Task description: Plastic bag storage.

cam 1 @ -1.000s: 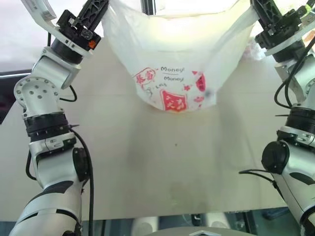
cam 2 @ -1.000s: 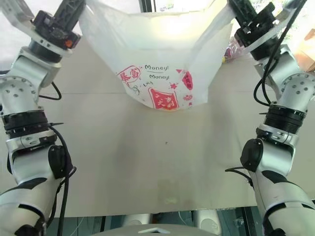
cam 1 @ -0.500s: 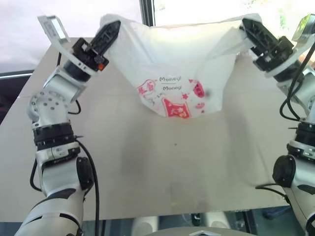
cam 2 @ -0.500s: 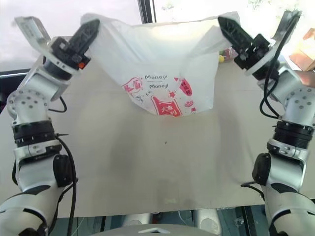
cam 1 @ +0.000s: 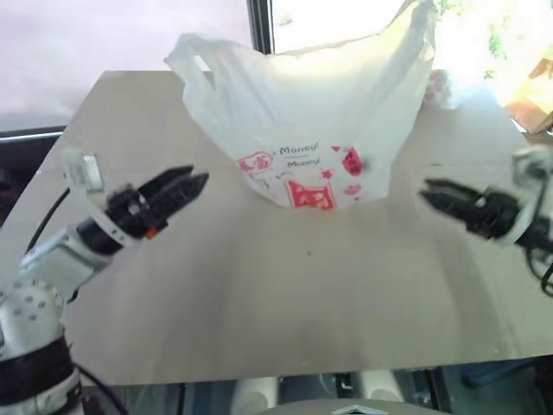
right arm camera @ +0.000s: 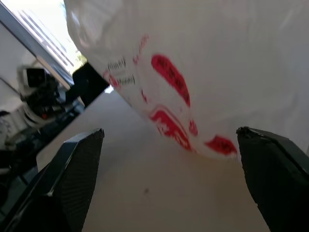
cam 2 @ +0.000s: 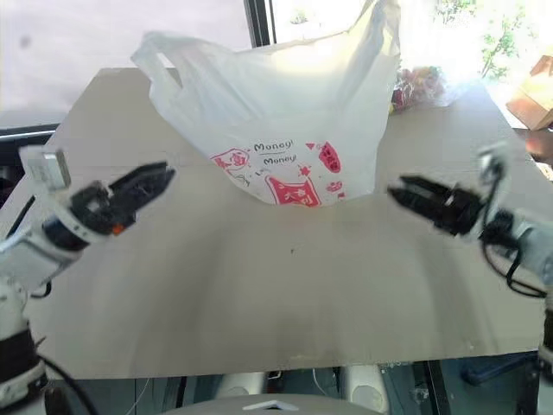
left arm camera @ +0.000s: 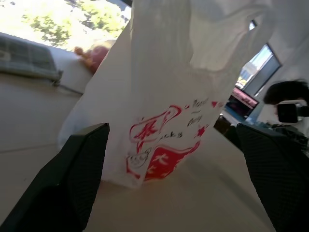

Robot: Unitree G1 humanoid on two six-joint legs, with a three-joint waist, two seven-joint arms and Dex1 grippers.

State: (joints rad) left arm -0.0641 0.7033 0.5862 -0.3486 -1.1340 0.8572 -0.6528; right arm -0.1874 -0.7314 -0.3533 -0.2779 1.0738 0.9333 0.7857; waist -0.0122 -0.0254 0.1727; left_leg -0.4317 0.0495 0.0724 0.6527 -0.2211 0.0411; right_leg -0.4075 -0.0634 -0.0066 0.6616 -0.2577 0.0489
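The plastic bag (cam 1: 311,112), white and crinkly with red prints and "Money" lettering, stands puffed up on the far half of the table (cam 1: 302,294). Its loop handles stick up loose, one at the left (cam 1: 194,65) and one at the right (cam 1: 419,35). My left gripper (cam 1: 197,177) hovers low at the bag's left, open and empty, pointing at its base. My right gripper (cam 1: 429,190) is at the bag's right, also open and empty. In the left wrist view, the fingers (left arm camera: 82,169) stand wide apart with the bag's print (left arm camera: 159,150) between them. The right wrist view's fingers (right arm camera: 72,179) are just as wide.
A small clear bag of colourful sweets (cam 2: 421,85) lies at the table's back right, behind the big bag. A cardboard box (cam 2: 531,86) sits beyond the table's right edge. A dark window post (cam 1: 259,26) rises behind the table.
Both grippers have opened and let go of the bag's handles, then dropped down and back to either side. The bag has settled onto the table, handles loose.
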